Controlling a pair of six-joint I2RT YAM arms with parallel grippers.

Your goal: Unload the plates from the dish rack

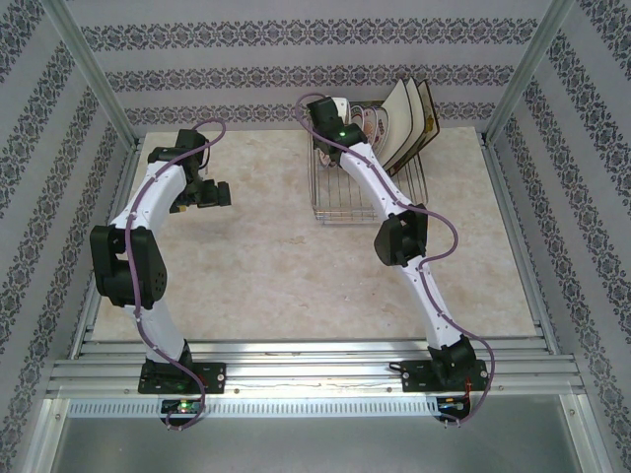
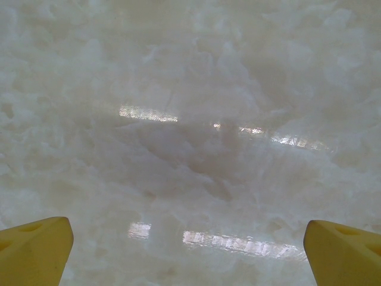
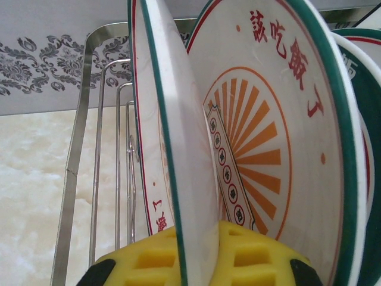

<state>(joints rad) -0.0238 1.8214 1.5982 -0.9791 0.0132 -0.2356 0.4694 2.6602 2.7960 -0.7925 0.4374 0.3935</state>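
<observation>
In the right wrist view my right gripper [image 3: 199, 241] is shut on the edge of an upright round white plate [image 3: 178, 149] with a green rim; one yellow pad sits on each face. A second plate [image 3: 274, 119] with an orange sunburst and red characters stands just right of it. Both stand in the silver wire dish rack [image 3: 95, 149]. From above, the right gripper [image 1: 330, 120] is at the rack's [image 1: 340, 202] far left, with square cream plates [image 1: 409, 123] leaning at its right. My left gripper [image 1: 204, 193] hangs open over bare table, its yellow fingers [image 2: 36, 250] far apart.
The pale marble tabletop [image 1: 256, 266] spreads left of and in front of the rack. Patterned walls and metal frame posts [image 1: 94, 74] close in the back and sides. The right arm stretches diagonally from its base [image 1: 449, 370] to the rack.
</observation>
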